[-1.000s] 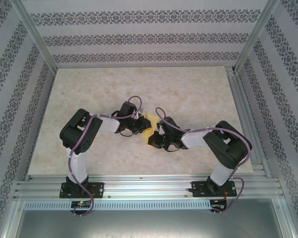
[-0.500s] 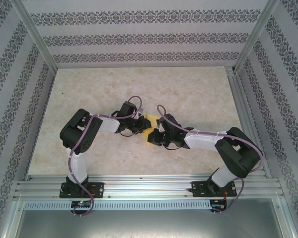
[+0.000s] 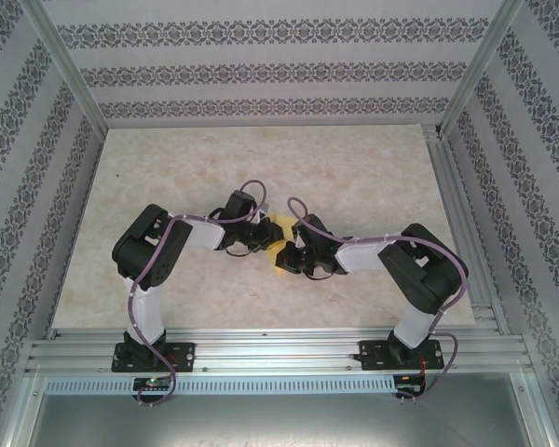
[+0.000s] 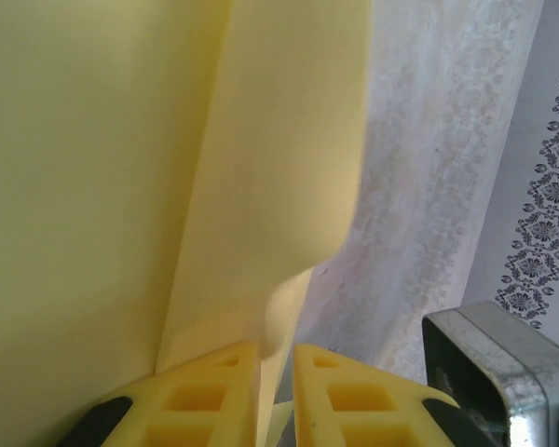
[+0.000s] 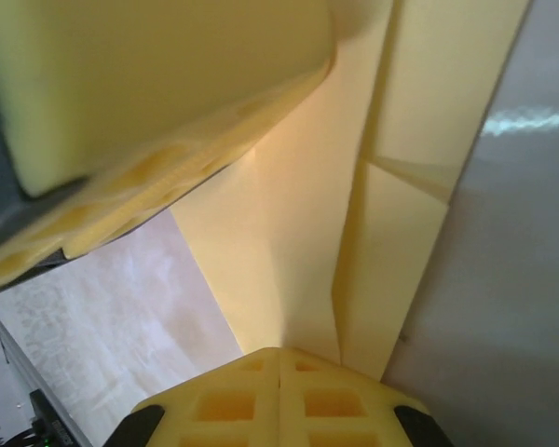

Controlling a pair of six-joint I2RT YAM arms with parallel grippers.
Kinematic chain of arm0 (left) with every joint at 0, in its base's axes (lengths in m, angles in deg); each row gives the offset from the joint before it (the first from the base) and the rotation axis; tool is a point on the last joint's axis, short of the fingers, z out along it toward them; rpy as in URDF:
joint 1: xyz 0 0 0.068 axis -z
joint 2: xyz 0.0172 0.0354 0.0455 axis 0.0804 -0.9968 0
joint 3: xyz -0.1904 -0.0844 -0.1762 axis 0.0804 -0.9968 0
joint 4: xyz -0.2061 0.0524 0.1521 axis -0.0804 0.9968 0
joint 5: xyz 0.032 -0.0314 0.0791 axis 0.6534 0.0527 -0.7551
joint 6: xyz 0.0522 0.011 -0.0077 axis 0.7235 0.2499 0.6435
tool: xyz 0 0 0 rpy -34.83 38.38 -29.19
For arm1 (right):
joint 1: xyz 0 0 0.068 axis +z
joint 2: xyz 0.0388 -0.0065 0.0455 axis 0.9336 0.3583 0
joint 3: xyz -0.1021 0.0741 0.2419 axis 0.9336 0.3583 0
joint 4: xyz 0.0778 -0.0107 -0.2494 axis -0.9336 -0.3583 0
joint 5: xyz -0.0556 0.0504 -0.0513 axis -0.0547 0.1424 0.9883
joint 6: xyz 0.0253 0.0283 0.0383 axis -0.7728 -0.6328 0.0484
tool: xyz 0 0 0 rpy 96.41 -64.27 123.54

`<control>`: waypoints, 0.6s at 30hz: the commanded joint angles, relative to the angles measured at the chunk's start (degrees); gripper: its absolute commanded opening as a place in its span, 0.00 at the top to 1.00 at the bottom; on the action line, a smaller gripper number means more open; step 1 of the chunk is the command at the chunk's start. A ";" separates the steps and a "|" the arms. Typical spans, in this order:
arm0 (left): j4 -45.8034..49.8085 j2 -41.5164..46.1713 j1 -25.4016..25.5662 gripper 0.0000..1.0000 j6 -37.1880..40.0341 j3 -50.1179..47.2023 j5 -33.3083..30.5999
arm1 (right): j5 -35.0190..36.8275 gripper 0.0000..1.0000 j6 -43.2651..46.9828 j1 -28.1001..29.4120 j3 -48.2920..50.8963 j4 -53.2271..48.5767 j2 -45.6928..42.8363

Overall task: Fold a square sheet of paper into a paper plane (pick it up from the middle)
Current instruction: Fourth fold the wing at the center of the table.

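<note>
Top view, centre of frame: left gripper point(image 3: 266, 240) and right gripper point(image 3: 289, 260) meet tip to tip, both at the folded yellow paper point(image 3: 281, 226), with no passage between them. Their forearms bar the band on either side. The bare tabletop point(image 3: 261, 158) is free across the upper half. Aluminium frame posts point(image 3: 65, 70) and patterned walls point(image 3: 261, 70) bound the edges. A rail point(image 3: 279, 349) closes the bottom.

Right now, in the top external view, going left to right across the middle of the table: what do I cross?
left arm's elbow → left gripper → yellow paper → right gripper → right arm's elbow → aluminium side rail
</note>
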 commanded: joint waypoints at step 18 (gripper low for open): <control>11.91 -5.41 -1.44 0.75 10.17 13.24 -1.68 | -0.99 1.00 1.97 -1.81 7.66 -0.10 1.56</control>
